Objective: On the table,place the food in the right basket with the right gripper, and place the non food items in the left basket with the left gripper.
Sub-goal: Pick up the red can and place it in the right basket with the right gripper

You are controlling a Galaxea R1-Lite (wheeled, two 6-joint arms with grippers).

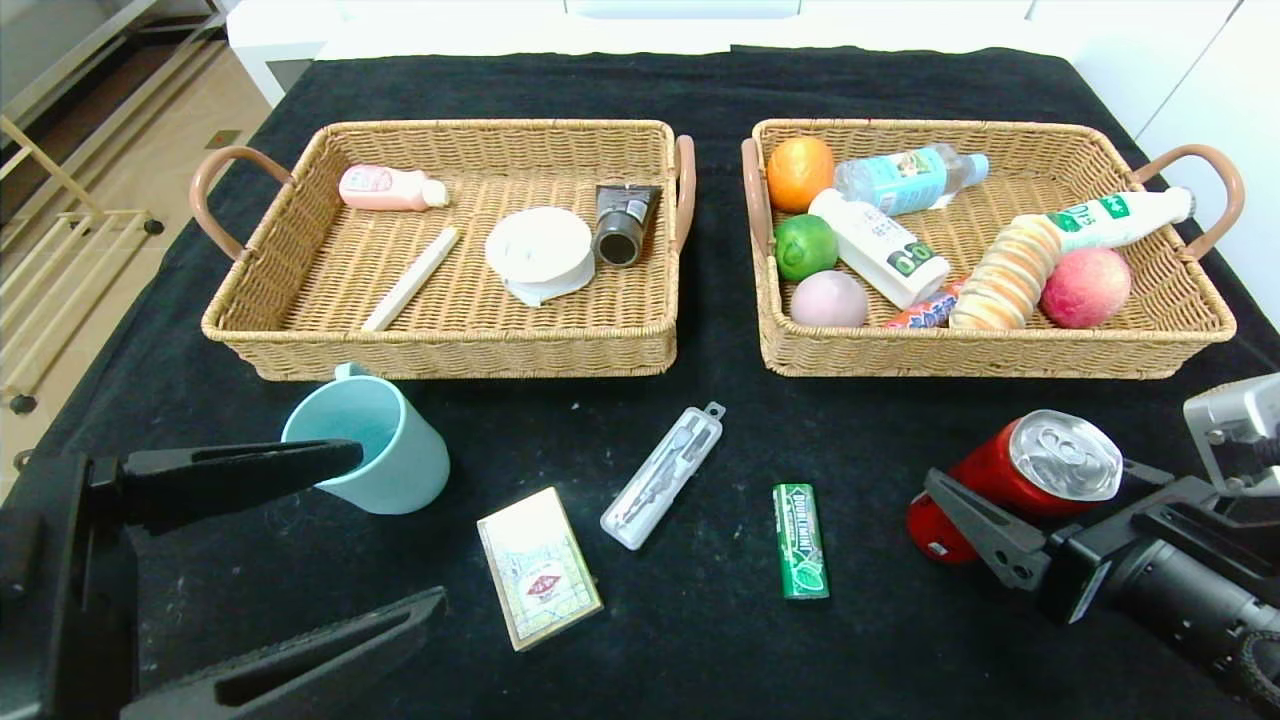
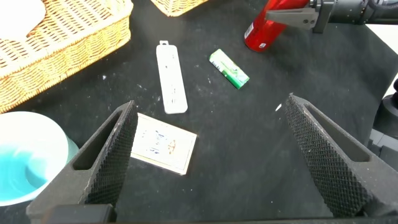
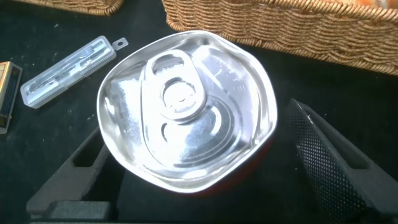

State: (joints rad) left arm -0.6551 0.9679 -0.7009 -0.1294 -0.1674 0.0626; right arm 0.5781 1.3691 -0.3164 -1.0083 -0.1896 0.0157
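Right gripper point(image 1: 985, 525) around the can point(image 1: 1020, 480), lower right of the head frame.
Our fingers straddle it, not yet clenched; we close squarely mid-body, then lift clear over the right basket point(image 1: 1150, 350) rim. Left gripper point(image 1: 330, 545) waits released, lower left.

The place looks like a robotics lab staged for sorting trials. A black cloth-covered table point(image 1: 700, 640) carries two woven wicker baskets with brown handles point(image 1: 440, 340), beyond the table stand plain white cabinets point(image 1: 1180, 60), and left of it a pale metal rack point(image 1: 60, 230) rests on a tan floor.
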